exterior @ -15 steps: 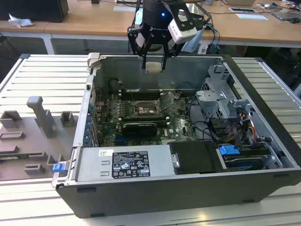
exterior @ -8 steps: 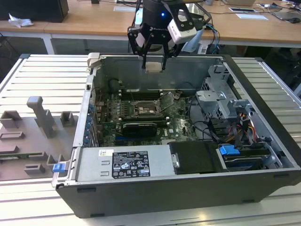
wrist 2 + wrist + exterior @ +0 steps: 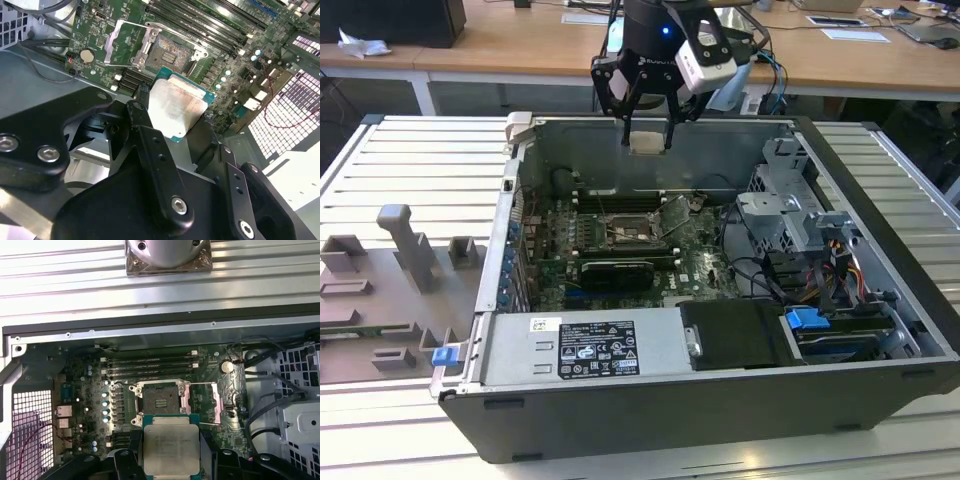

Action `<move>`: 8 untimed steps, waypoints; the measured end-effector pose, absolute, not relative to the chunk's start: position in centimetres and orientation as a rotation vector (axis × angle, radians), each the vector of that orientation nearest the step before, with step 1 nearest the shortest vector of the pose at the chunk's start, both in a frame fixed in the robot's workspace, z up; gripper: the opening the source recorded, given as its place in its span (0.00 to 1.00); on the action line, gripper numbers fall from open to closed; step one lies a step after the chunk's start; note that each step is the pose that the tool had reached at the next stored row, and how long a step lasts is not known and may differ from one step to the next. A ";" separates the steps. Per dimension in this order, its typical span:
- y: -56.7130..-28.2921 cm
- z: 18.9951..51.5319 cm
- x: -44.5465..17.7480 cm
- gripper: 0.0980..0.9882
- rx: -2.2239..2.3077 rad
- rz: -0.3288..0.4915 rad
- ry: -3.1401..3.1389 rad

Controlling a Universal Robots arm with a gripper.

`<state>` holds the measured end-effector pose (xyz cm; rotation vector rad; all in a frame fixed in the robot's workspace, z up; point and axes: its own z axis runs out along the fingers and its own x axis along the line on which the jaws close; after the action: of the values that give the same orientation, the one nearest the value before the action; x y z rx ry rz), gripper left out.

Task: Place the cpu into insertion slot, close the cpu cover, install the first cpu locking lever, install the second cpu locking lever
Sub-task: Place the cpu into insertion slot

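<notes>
Your claw [image 3: 648, 136] is clamped on the cpu [image 3: 171, 447], fingers on two opposite edges. You hold it in the air over the open case [image 3: 620, 420], clear of the board. Slot [image 3: 161, 402] lies bare beneath, not touched. Cover [image 3: 112, 44] stands flipped open beside the slot.

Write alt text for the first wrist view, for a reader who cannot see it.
The pincer holds a square silvery chip over an open computer case. Beyond it, on the green board, the socket lies bare, its metal cover swung open beside it.
</notes>
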<state>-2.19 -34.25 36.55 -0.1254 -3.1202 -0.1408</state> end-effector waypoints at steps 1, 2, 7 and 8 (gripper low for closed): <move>-34.2 36.5 -2.2 0.50 -0.133 -0.141 -3.120; -34.2 36.5 -2.2 0.50 -0.137 -0.141 -3.120; -34.2 36.5 -2.2 0.50 -0.168 -0.141 -3.119; -34.2 36.5 -2.2 0.50 -0.190 -0.141 -3.119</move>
<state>-2.19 -34.25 36.54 -0.1898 -3.1187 -0.1413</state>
